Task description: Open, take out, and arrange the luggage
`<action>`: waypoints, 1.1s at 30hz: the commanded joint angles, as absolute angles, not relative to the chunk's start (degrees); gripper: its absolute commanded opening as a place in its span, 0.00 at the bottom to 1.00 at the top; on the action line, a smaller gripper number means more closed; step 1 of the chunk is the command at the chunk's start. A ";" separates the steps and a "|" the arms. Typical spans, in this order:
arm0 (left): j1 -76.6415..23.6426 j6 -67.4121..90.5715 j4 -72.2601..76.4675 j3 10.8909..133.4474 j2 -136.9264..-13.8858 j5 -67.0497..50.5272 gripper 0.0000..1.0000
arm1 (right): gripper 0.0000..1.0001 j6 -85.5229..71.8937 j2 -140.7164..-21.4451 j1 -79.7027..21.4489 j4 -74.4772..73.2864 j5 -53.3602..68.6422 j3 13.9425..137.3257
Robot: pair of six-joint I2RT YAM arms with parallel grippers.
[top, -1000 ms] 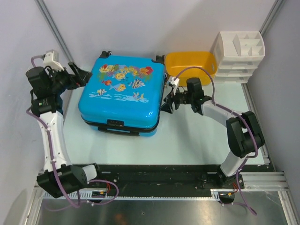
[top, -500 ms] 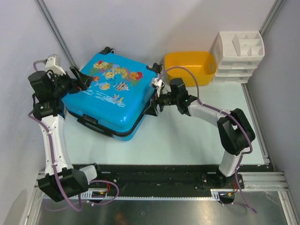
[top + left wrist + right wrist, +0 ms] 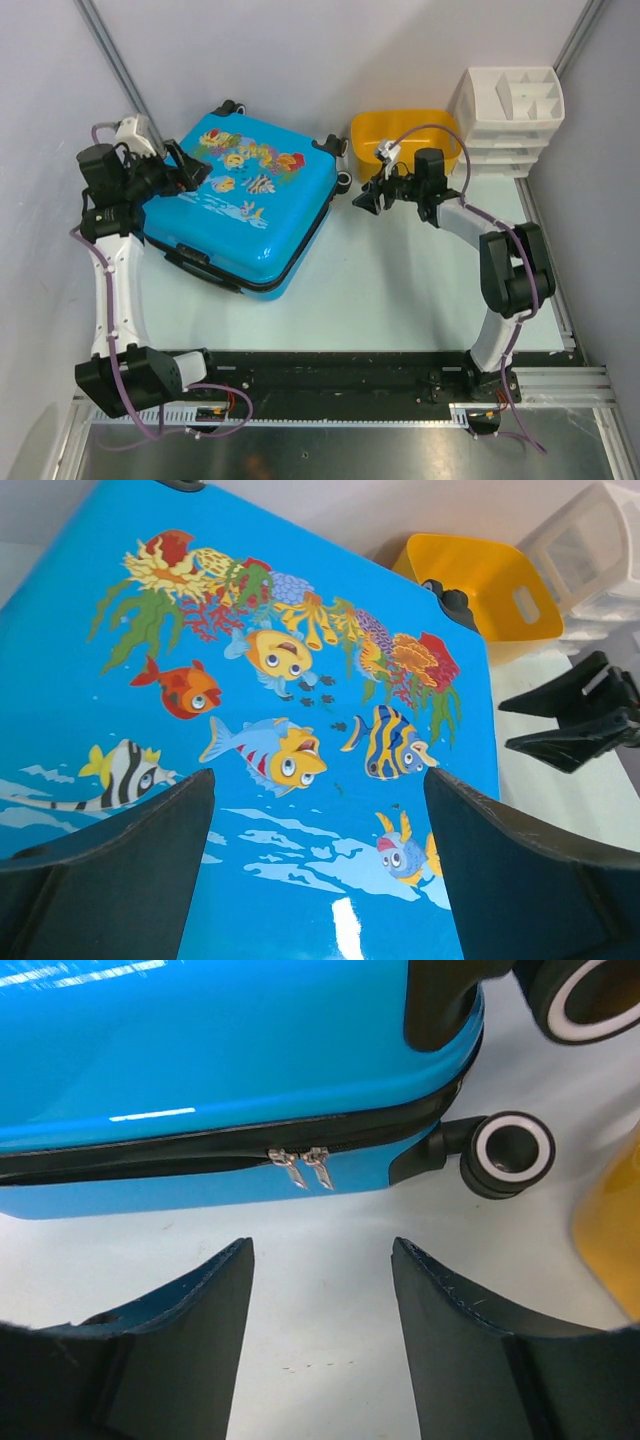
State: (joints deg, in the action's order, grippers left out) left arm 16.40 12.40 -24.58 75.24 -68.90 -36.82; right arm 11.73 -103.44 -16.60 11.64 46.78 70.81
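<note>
Both hands are empty: left hand (image 3: 315, 810) wide open over the fish-printed luggage (image 3: 290, 660), right hand (image 3: 322, 1260) part open near its zip pulls (image 3: 305, 1168).

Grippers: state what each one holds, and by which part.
Nothing is held. The left gripper hangs open over the suitcase lid; the right gripper is part open, short of its zipper side.

walls (image 3: 330, 50): plain pale grey | table (image 3: 420, 290): pale top | metal rails (image 3: 112, 62): slanting up back corners | light: even, soft
</note>
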 commanded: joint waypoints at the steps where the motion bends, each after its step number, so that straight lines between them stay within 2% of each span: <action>1: 14.07 9.41 -23.73 77.00 -68.20 -37.88 0.90 | 0.64 14.41 -107.22 -18.10 17.22 47.81 72.69; 7: 12.13 8.97 -23.73 75.06 -67.24 -38.58 0.90 | 0.74 14.41 -111.44 -20.48 21.80 47.29 74.26; 8: 11.52 8.53 -23.73 74.80 -66.98 -38.32 0.89 | 0.79 14.41 -112.84 -21.17 21.80 46.85 75.05; 11: 10.99 7.56 -23.73 73.83 -66.01 -37.35 0.91 | 0.83 14.33 -115.04 -21.53 22.58 46.41 77.51; 24: 10.99 6.95 -25.04 74.71 -65.57 -36.30 0.91 | 0.84 13.89 -124.45 -29.35 19.08 52.65 92.28; 28: 10.64 5.10 -28.56 74.71 -64.78 -34.28 0.91 | 0.81 10.64 -123.93 -34.09 19.34 53.69 92.11; 33: 10.63 3.60 -32.60 73.48 -63.46 -28.67 0.91 | 0.79 10.28 -119.01 -38.14 17.93 54.40 86.32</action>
State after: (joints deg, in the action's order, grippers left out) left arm 11.09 6.94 -28.99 73.19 -66.00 -33.36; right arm 13.23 -123.83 -27.33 16.93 44.80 88.99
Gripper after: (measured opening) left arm 0.910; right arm 0.796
